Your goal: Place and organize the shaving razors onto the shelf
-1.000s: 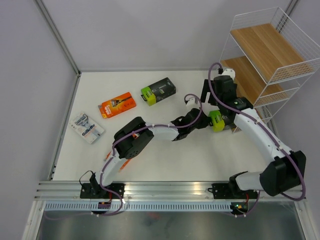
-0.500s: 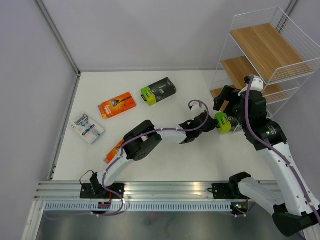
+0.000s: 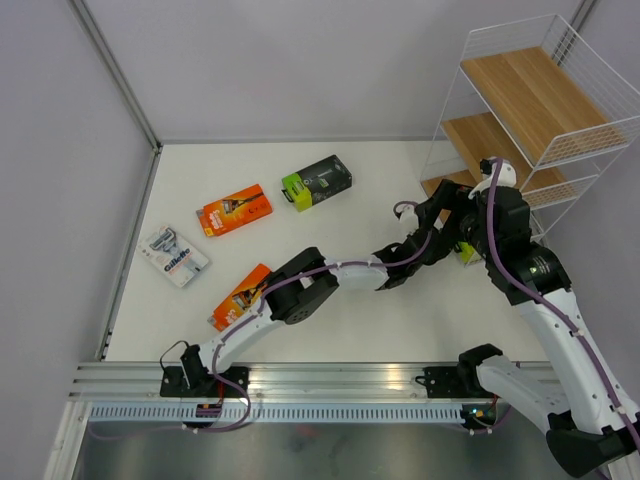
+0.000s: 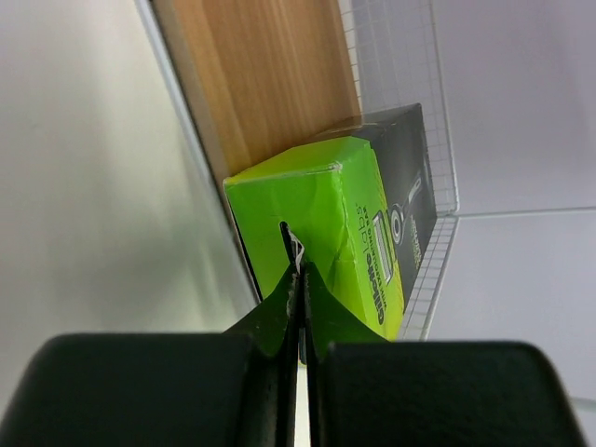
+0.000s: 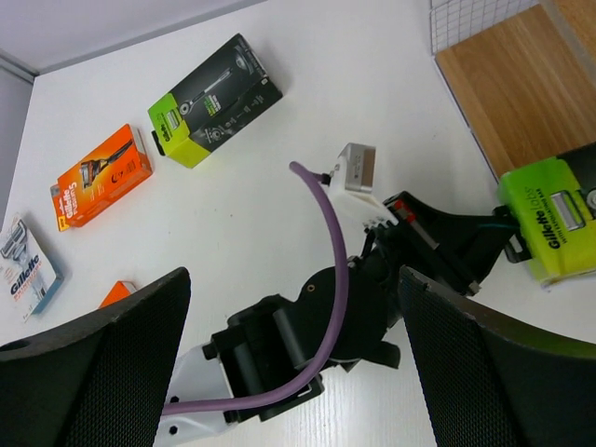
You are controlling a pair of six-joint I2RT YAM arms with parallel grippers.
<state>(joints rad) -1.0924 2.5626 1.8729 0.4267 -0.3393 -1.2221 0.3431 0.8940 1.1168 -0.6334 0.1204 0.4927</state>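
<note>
My left gripper [image 4: 298,279] is shut on the thin hang tab of a black razor pack with a lime-green end [image 4: 345,223]. The pack lies at the front edge of the shelf's [image 3: 540,90] lowest wooden board [image 4: 261,74]. In the top view, this pack [image 3: 466,248] and the left gripper [image 3: 445,240] sit at the shelf's foot. My right gripper [image 3: 452,212] hovers open and empty above the left wrist. On the table lie a second black-and-lime pack [image 3: 317,182], an orange pack [image 3: 236,209], the white-and-blue Gillette pack [image 3: 174,255], and another orange pack [image 3: 240,295] beside the left arm.
The left arm stretches across the table's middle from its base to the shelf. The shelf's white wire side [image 4: 400,56] stands just behind the held pack. Grey walls close the table at the back and left.
My left gripper has carried the lime-ended pack to the right, up to the shelf's lowest board. My right arm has risen higher.
</note>
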